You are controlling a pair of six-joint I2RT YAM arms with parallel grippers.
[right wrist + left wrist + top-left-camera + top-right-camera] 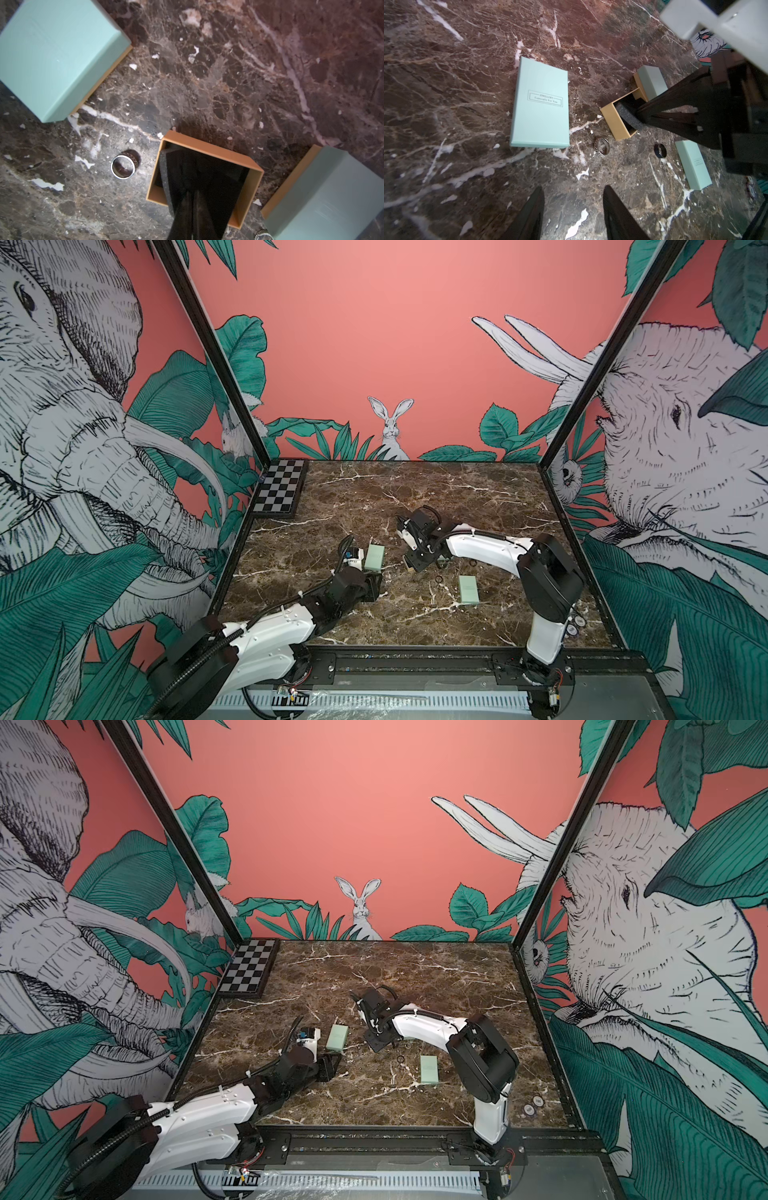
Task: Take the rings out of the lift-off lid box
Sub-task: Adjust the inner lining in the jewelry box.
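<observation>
The right claw (pixel 192 196) is clenched, its tips down inside the open tan box (pixel 207 150) against the black foam insert (pixel 625 112). Whether it pinches the foam or only presses on it cannot be told. The left claw (pixel 573 188) is released, with nothing between its fingers, and hangs over bare marble.

The brown marble tabletop (pixel 415 497) carries everything, with a checkerboard (pixel 279 487) in its far left corner. In both top views two mint-green boxes lie flat on it. The labelled box (pixel 373 558) is near the left claw, and a second mint box (pixel 468 589) is nearer the front edge, close to the right arm. The left wrist view shows the label's print, "JEWELLERY Especially For You". A third mint box (pixel 652 82), with a tan edge showing, stands close to the tan box. The foam sits tilted in the tan box, one end raised above the rim.

Two rings lie on the tabletop outside the tan box. A silver ring (pixel 602 146) with a patterned outer face lies between the labelled box and the tan box, touching neither. A dark ring (pixel 660 150) lies just beside the second mint box. In the right wrist view part of a ring (pixel 264 232) shows at the picture's edge beside a mint box; which ring it is cannot be told.
</observation>
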